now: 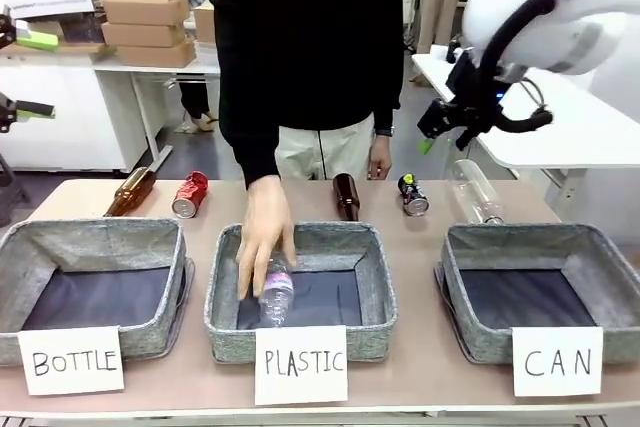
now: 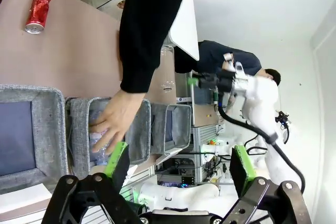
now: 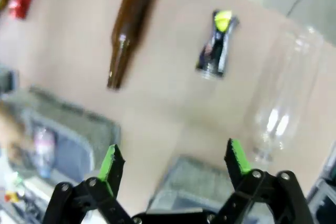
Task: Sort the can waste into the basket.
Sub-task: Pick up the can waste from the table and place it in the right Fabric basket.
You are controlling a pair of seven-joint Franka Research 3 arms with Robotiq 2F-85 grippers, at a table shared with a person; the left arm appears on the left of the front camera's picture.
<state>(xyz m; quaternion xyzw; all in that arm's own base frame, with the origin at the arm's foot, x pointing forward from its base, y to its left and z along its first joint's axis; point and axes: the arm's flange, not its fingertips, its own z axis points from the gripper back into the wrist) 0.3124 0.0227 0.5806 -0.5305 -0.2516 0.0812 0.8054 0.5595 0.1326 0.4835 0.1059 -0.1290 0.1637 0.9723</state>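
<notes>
The front camera looks across the table point(image 1: 415, 277) at the person point(image 1: 310, 47) from the near side. The left wrist camera is rolled sideways and far back. The right wrist camera looks down from above, nearer; all three see the red can point(image 1: 190, 194).

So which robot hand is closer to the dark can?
Right. The right hand hovers above the table near the dark can; the left hand is far off at the table's left side.
</notes>
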